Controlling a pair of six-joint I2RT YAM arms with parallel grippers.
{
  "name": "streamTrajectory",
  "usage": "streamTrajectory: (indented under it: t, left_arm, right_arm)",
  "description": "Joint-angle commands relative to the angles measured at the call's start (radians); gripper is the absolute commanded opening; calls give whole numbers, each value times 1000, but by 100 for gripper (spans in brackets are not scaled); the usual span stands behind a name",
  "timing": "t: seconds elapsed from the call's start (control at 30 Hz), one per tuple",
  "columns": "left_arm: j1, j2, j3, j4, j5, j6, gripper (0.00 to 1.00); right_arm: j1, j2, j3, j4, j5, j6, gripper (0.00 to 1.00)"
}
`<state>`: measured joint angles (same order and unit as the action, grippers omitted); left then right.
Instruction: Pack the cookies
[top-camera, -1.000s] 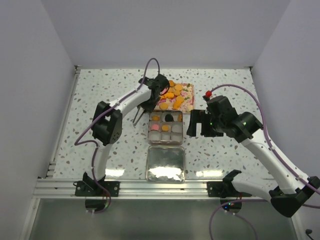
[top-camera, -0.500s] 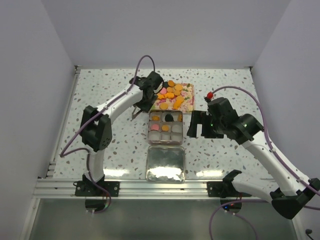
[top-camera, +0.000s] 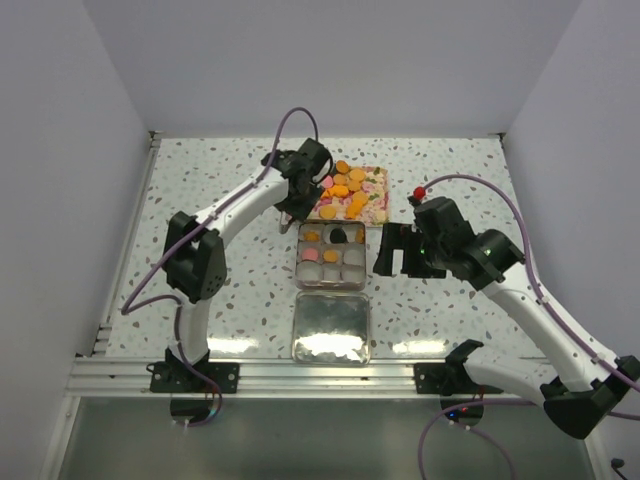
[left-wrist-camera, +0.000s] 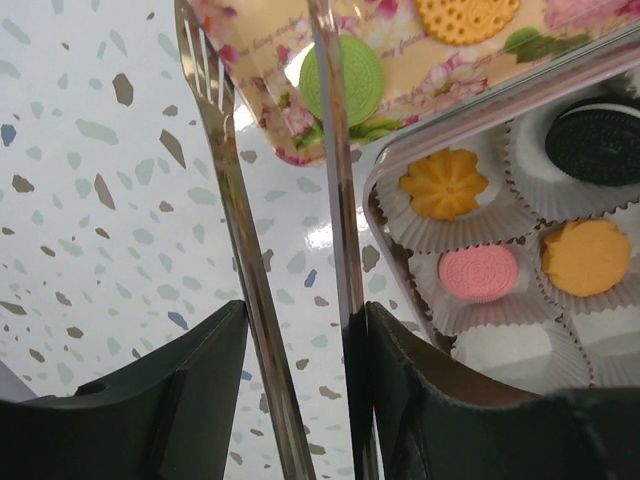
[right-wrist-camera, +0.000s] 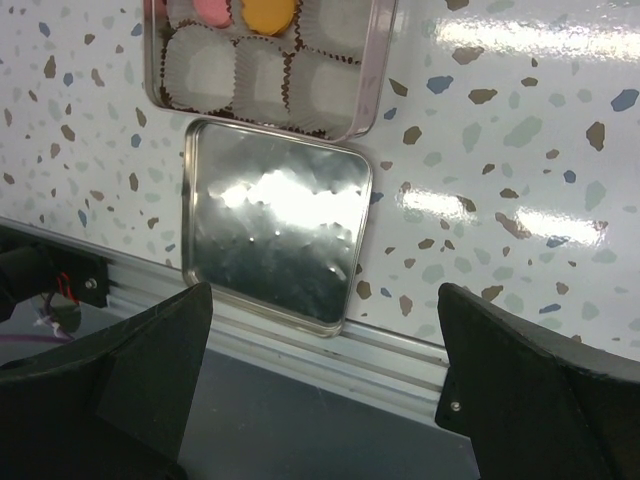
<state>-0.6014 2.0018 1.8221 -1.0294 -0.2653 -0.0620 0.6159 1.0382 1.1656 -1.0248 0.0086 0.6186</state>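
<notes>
Many cookies lie on the floral tray; five sit in the tin's paper cups. Left gripper, its tong fingers parted and empty, hangs over the tray's near corner by a green cookie. Right gripper hovers wide open beside the tin, the lid below it.

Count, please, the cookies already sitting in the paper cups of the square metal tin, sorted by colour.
Orange cookies: 3
Pink round flat cookie: 1
Black round flat cookie: 1
Total: 5
</notes>
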Motion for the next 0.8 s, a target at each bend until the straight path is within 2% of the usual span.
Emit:
streamTrajectory:
  t: [0.0, 0.27, 0.53, 0.77]
  left_arm:
    - [-26, 46, 77, 29, 29, 22, 54]
    - [-38, 29, 158, 28, 55, 1, 54]
    - [-47, 3, 146, 2, -40, -2, 40]
    - [-57, -47, 164, -17, -161, -18, 39]
  right_arm:
    - [-1, -14, 3, 14, -6, 0, 99]
    - [-1, 2, 43, -20, -6, -43, 99]
    - [-1, 33, 74, -23, -6, -80, 99]
    - [-2, 51, 82, -17, -6, -91, 99]
